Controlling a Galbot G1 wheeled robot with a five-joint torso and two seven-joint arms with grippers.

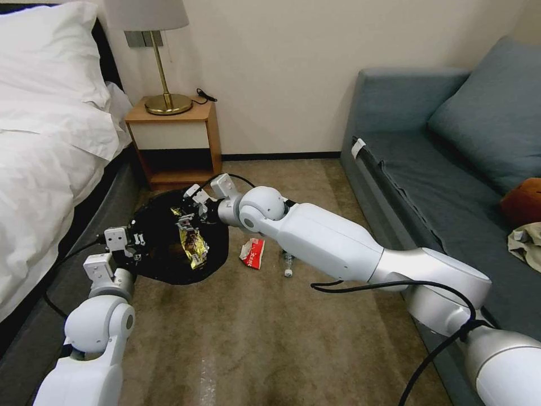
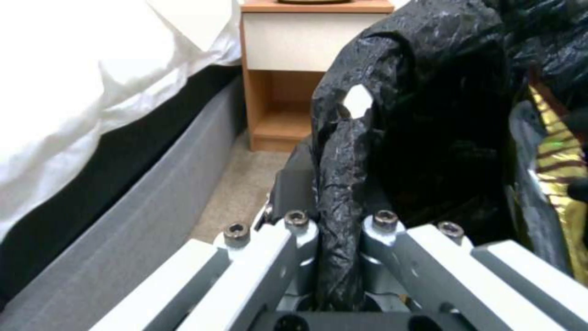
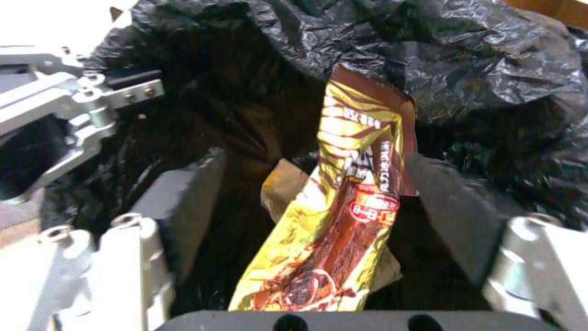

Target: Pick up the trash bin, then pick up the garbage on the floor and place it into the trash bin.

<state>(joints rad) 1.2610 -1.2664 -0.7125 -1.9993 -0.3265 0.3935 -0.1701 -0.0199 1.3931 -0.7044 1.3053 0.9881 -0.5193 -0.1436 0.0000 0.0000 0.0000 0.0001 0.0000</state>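
Note:
The trash bin, lined with a black bag, is off the carpet beside the bed. My left gripper is shut on its left rim, the bag pinched between the fingers. My right gripper hovers over the bin's mouth with its fingers spread wide. A gold-brown snack packet hangs loosely between them, above the bag's dark inside; the head view shows this packet too. A brown wad shows beneath it. A red-and-white wrapper and a small clear bottle lie on the carpet right of the bin.
The bed runs along the left. A wooden nightstand with a lamp stands behind the bin. A blue-grey sofa lines the right, carrying a brown plush toy and a beige shirt. Open carpet lies in front.

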